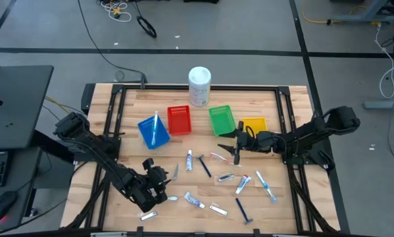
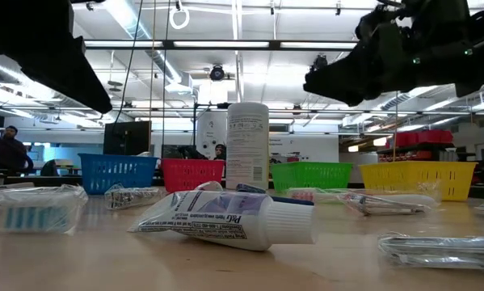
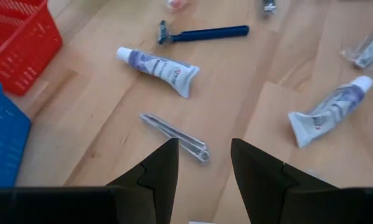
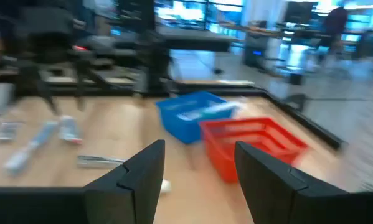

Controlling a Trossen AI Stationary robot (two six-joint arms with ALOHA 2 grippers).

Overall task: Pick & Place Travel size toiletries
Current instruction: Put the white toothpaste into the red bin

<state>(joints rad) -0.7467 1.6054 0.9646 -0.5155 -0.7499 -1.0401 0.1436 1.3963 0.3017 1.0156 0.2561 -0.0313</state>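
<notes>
the left claw (image 1: 158, 179) hangs low over the near-left part of the worktop (image 1: 275, 207), its fingers spread with nothing between them. in the left wrist view a slim clear-wrapped item (image 3: 175, 137), maybe a packed toothbrush, lies just ahead of the fingertips, its long axis running slantwise across the gap and not square to it. so the wrist probably needs a small turn before closing. farther out lie a white toothpaste tube (image 3: 158, 69) and a dark blue razor (image 3: 202, 33). the rest of the toiletries are scattered across the near half of the worktop. the right claw (image 1: 237, 149) floats mid-worktop near the green basket (image 1: 221, 121), also spread and empty. the left arm is plainly nearer the wrapped item. the blue basket (image 1: 153, 131) already holds one piece; the red basket (image 1: 179, 120) sits beside it.
</notes>
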